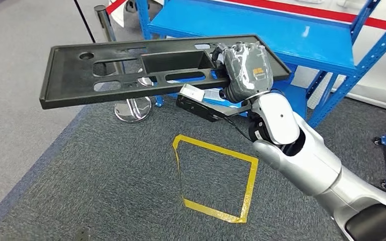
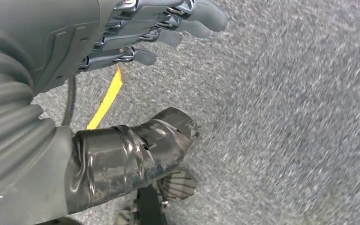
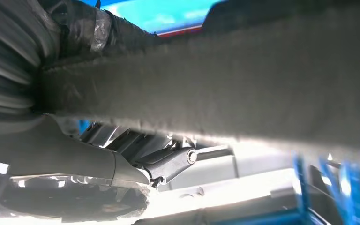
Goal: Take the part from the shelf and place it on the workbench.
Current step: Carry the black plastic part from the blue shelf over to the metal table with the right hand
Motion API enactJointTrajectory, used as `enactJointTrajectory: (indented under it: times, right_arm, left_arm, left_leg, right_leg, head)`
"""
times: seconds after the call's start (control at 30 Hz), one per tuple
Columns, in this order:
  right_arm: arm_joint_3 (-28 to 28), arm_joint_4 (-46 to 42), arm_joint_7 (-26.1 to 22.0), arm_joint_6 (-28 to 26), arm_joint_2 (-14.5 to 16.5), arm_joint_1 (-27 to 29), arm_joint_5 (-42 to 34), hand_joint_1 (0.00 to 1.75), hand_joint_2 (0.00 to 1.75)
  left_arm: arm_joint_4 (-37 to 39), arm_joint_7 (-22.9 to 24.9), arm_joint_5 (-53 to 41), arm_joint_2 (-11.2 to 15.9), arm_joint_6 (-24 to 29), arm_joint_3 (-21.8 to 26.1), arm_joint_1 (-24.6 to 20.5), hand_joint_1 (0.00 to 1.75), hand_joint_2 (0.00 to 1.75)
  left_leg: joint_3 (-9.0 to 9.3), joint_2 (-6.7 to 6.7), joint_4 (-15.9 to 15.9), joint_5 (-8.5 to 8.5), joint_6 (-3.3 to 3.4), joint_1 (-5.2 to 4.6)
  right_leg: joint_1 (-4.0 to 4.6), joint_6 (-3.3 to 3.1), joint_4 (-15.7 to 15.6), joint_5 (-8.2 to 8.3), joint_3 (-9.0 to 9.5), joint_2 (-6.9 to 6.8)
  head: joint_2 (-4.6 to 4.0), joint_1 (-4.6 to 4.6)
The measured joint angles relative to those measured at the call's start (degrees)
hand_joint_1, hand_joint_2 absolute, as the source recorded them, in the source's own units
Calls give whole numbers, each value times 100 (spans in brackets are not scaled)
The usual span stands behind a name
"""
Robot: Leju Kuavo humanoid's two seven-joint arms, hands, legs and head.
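Standing at the far right: a blue shelf (image 1: 261,35), its flat deck bare where visible, its upright legs running down to grey carpet (image 1: 80,191). Hanging in the air in front of that shelf, off its deck and above the carpet: the part (image 1: 130,70), a long flat black panel with a raised rim, a rectangular pocket and several oval slots. Stretching with its long axis left to right, near level, dipping a little toward the near left. Gripping it at the right end only: the right hand (image 1: 246,70), wrapped over the near long rim, so nearly the whole panel is reaching out leftward from the grasp with nothing under it. Judging from that overhang, likely tending to sag or twist during carrying. Hanging low and well apart from the panel: the left hand (image 2: 136,42), fingers loosely spread and holding nothing, over carpet beside a strip of yellow tape (image 2: 105,101). Lying below the panel on the carpet: a yellow tape square (image 1: 216,175). Hiding the contact itself: the back of the right hand in the head view, and blur in the right wrist view, where the panel's underside (image 3: 225,84) is crossing as a dark band. Missing from every view: the workbench, so its direction cannot be told.
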Motion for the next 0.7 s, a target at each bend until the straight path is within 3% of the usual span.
enactJointTrajectory:
  times: [0.07,0.1,0.13,0.17,0.23,0.3,0.37,0.4,0.47,0.53,0.6,0.63,0.7]
  right_arm:
    - [-3,-62,3,44,-44,26,47,175,175]
    - [-3,-91,3,69,-67,43,68,175,175]
    - [-3,-123,4,90,-82,57,89,175,175]
    - [-5,-156,4,102,-102,64,110,175,175]
    - [-19,-205,4,112,-132,59,155,175,175]
    - [-32,-244,9,110,-153,63,210,175,175]
    - [-40,-288,33,112,-169,88,259,175,175]
    - [-49,-311,59,119,-179,108,277,175,175]
    - [-85,-374,120,135,-206,157,308,175,175]
    - [-141,-449,174,142,-259,240,330,175,175]
    - [-177,-514,212,148,-322,356,333,175,175]
    - [-186,-550,226,156,-351,419,333,175,175]
    - [-206,-635,241,171,-414,524,333,175,175]
  left_arm:
    - [0,-38,-8,1,-13,0,-6,0,175]
    - [0,-59,-16,2,-17,1,-5,0,175]
    - [0,-74,-24,3,-24,1,-4,0,175]
    - [0,-83,-33,5,-33,1,-3,0,175]
    - [0,-78,-51,21,-59,0,-10,0,175]
    - [0,-10,-82,77,-77,-1,-23,0,175]
    - [3,123,-149,156,-86,-2,-13,0,175]
    - [6,191,-190,187,-90,-4,0,0,175]
    - [11,290,-264,260,-91,-9,6,0,175]
    - [11,338,-319,319,-90,-14,-8,0,175]
    - [11,358,-365,351,-99,-22,-18,0,175]
    - [11,367,-394,358,-109,-28,-22,0,175]
    - [11,380,-449,360,-124,-43,-37,0,175]
  left_leg:
    - [-30,-110,8,21,31,-8]
    - [-45,-178,21,26,35,-13]
    - [-60,-251,42,28,35,-14]
    - [-75,-329,71,27,30,-13]
    - [-128,-474,146,18,-5,-14]
    - [-207,-599,186,37,-83,-3]
    - [-260,-721,167,89,-172,25]
    - [-280,-684,176,88,-207,29]
    - [-419,-427,443,-81,-261,11]
    - [-727,-141,1127,-426,-301,7]
    - [-961,-64,1682,-606,-322,14]
    - [-932,-46,1671,-553,-319,15]
    - [-572,83,1061,-248,-276,4]
  right_leg:
    - [2,-2,704,-321,-287,135]
    - [1,-2,875,-345,-348,153]
    - [-4,-3,824,-258,-305,164]
    - [-12,-10,570,-91,-164,188]
    - [-38,-34,-147,193,192,395]
    - [-38,-51,-496,257,350,582]
    - [-28,-84,-529,275,356,529]
    - [-33,-118,-554,297,363,464]
    - [-61,-181,-603,338,377,323]
    - [-47,-207,-614,350,375,178]
    - [-38,-211,-612,347,371,24]
    - [-35,-210,-612,345,371,-50]
    - [-23,-203,-612,339,377,-181]
  head:
    - [0,9]
    - [0,9]
    - [0,9]
    - [0,11]
    - [0,10]
    - [0,7]
    - [0,7]
    - [0,3]
    - [0,-29]
    - [0,-59]
    - [0,-59]
    - [0,-59]
    - [0,-60]
